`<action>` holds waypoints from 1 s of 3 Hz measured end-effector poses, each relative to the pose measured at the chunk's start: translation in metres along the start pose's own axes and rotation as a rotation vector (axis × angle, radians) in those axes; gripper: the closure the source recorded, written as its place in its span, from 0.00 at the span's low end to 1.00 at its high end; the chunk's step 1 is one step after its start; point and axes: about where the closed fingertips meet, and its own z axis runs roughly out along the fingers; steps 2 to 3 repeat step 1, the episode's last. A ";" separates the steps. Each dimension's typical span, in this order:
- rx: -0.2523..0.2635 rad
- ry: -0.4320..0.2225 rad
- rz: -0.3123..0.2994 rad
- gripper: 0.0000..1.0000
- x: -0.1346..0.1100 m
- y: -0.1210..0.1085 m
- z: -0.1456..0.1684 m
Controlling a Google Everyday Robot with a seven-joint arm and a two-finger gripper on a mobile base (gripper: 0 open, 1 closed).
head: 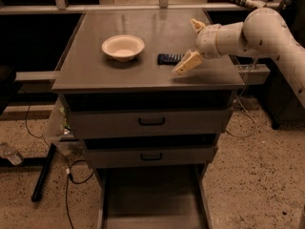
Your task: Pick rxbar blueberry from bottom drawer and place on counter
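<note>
The rxbar blueberry, a small flat dark navy bar, lies on the counter just right of the bowl. My gripper is over the counter's right side, right next to the bar, open and empty, with one finger low near the bar's right end and the other raised behind. The bottom drawer stands pulled out at the foot of the cabinet, its grey floor bare.
A pale bowl sits on the counter's left middle. Two upper drawers with black handles are shut. A black post and cables lie on the floor at the left. A table rail stands at the right.
</note>
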 end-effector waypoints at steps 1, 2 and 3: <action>0.000 0.000 0.000 0.00 0.000 0.000 0.000; 0.000 0.000 0.000 0.00 0.000 0.000 0.000; 0.000 0.000 0.000 0.00 0.000 0.000 0.000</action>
